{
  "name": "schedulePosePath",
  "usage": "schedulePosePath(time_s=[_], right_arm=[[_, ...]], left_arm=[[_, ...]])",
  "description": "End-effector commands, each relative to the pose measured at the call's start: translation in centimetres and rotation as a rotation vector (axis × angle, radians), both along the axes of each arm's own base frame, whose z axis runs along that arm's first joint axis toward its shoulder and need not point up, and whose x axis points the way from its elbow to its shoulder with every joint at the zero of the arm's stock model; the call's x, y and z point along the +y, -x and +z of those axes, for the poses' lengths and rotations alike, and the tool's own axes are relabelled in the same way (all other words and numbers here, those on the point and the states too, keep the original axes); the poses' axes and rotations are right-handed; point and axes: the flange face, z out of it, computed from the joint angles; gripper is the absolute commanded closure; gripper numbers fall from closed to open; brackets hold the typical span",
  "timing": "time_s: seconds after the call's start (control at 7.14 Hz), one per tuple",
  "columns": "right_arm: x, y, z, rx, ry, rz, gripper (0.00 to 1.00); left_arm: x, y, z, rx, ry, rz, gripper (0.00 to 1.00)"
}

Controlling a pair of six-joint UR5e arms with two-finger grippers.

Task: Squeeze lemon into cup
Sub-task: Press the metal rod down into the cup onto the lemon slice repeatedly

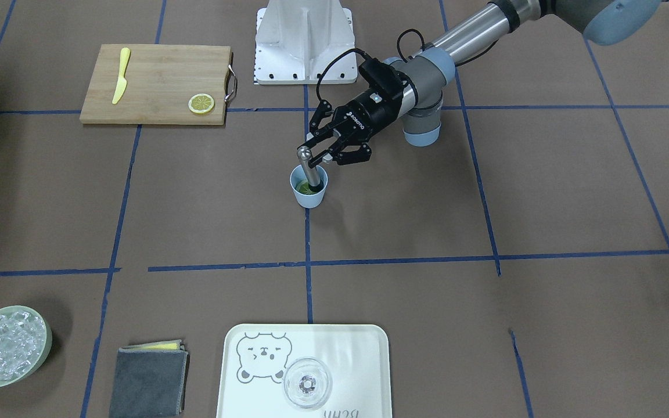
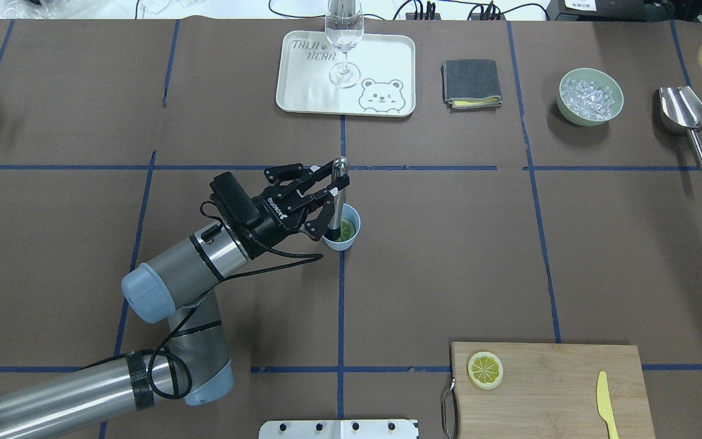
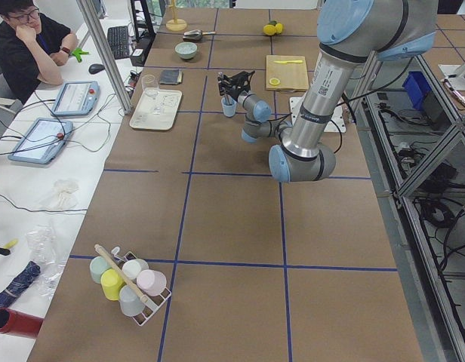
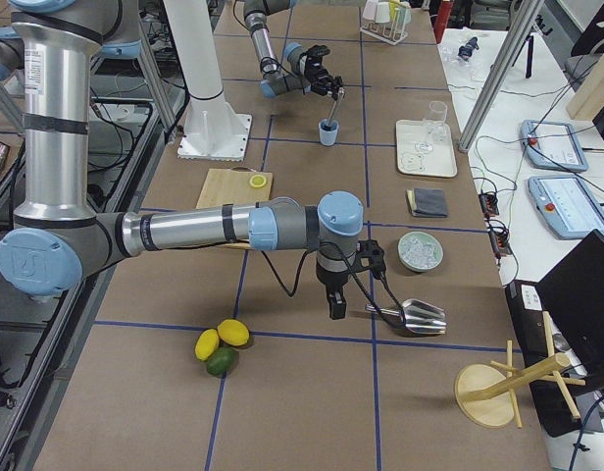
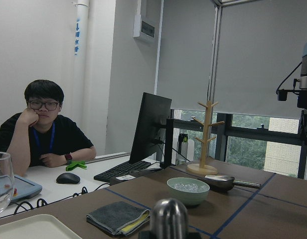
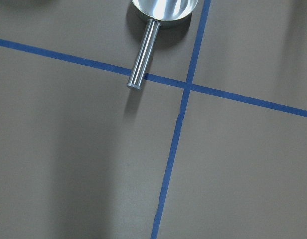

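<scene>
Pinching steel muddler: left gripper | tip on lemon in tapered cup | right gripper: unclear

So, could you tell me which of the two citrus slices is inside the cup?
The dull greenish-yellow slice, under the metal muddler in the light-blue cup; the brighter yellow slice lies on the wooden cutting board.

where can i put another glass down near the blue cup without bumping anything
Free: the bare table between the cup, the cutting board and the cloth; also the stretch beside the tray on the robot's left. Crowded: right at the cup, where the left gripper holds a muddler in it.
</scene>
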Motion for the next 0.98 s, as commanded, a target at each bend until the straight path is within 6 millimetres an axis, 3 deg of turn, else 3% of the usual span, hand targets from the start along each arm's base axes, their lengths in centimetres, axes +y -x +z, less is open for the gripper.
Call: schedulePosePath(time_s=[0.0,0.42,0.84], right_arm=[[-0.1,0.0,0.2,-0.001,0.004,0.001,0.00],[-0.2,0.0,0.2,-0.001,0.004,0.001,0.00],[-0.2,0.1,0.2,-0.003,0.004,0.000,0.00]], left_arm=[[0.3,1.2,-1.8,0.050,-0.014,0.006,1.00],[0.1,3.9,-4.4,0.134,-0.026,0.006,1.00],[-0.4,4.5,-3.8,0.123,-0.031,0.014,1.00]])
